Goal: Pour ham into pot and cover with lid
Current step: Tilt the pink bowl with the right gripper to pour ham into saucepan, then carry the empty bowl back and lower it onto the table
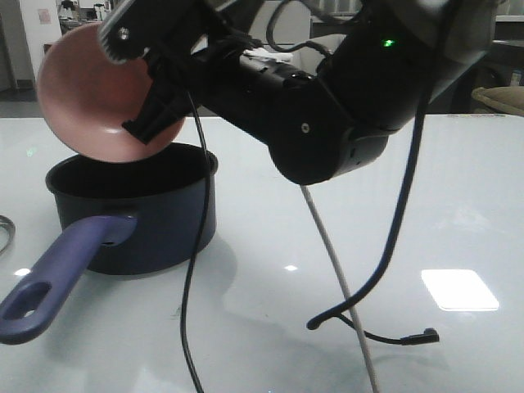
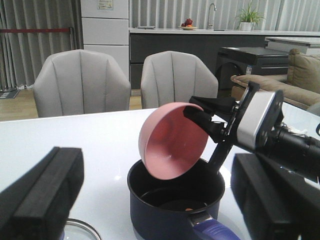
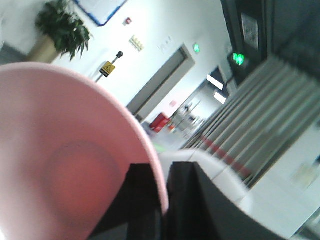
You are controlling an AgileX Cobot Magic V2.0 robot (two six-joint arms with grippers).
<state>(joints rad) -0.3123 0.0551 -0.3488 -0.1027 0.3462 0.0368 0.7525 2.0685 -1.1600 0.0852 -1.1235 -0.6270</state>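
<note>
Now, ham (image 2: 188,204): one small orange slice is visible on the black floor of the pot (image 1: 155,221), directly below the right tool (image 1: 151,115); whether more lie there I cannot tell. Pink bowl (image 2: 172,142) is tipped steeply, mouth facing down toward the pot, its interior looking empty in the right wrist view. Right tool is clamped on the bowl's rim, one finger inside, one outside. Pot stands on the counter (image 1: 393,246) with its purple handle pointing away from that tool, toward the camera side.

Pouring looks essentially done. To finish well, I judge: keep the bowl's low edge over the pot mouth until nothing more drops, then right it and carry it clear without knocking the pot wall.

Left tool (image 2: 150,200) hovers near the pot's handle side, jaws spread wide, holding nothing. Lid (image 2: 80,230): only a glass edge shows, just under the left finger.

Count: one pot, one bowl, one lid, one ham slice seen.
</note>
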